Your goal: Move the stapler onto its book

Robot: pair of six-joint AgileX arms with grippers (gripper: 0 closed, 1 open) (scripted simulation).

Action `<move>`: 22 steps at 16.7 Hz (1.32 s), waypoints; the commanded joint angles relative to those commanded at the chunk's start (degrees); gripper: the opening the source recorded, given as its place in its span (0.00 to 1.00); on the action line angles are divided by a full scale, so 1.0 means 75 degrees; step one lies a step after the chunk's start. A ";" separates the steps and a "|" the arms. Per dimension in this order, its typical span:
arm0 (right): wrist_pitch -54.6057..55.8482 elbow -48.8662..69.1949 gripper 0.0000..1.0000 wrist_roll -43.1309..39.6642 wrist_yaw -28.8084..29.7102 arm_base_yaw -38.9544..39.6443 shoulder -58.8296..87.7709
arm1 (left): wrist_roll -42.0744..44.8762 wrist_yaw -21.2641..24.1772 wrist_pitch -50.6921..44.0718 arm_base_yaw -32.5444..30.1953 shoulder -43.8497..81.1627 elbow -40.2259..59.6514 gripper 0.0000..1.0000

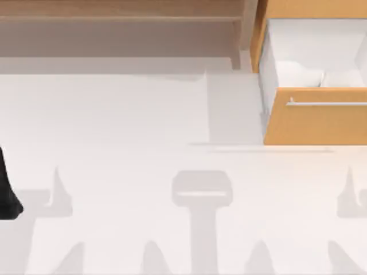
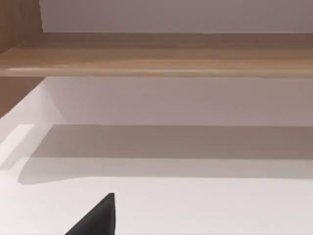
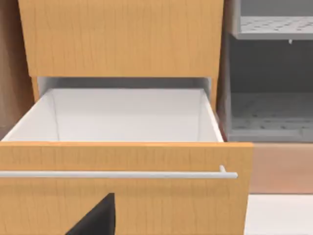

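Note:
The stapler and the book are out of view. A black part of my left arm (image 1: 8, 192) sits at the table's left edge, low down. In the left wrist view a black tip of my left gripper (image 2: 97, 219) hangs over the bare white table (image 2: 195, 205), facing a wooden shelf (image 2: 161, 54). In the right wrist view a black tip of my right gripper (image 3: 97, 219) is close in front of the open drawer (image 3: 122, 161), level with its front panel.
A wooden shelf (image 1: 114, 20) runs along the back of the white table (image 1: 114, 132). At the back right an orange wooden drawer (image 1: 315, 123) with a silver handle (image 1: 327, 103) stands pulled out, its inside white. Beside it is a grey open rack (image 3: 269, 112).

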 joint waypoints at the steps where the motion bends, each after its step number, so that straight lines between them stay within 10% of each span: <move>1: 0.0000 0.0000 1.00 0.0000 0.0000 0.0000 0.0000 | 0.0000 0.0000 0.0000 0.0000 0.0000 0.0000 1.00; 9: -0.1300 0.2064 1.00 0.0459 0.0028 0.0179 0.2163 | 0.0000 0.0000 0.0000 0.0000 0.0000 0.0000 1.00; 22: -0.6739 1.1547 1.00 0.2444 0.0257 0.0773 1.2615 | 0.0000 0.0000 0.0000 0.0000 0.0000 0.0000 1.00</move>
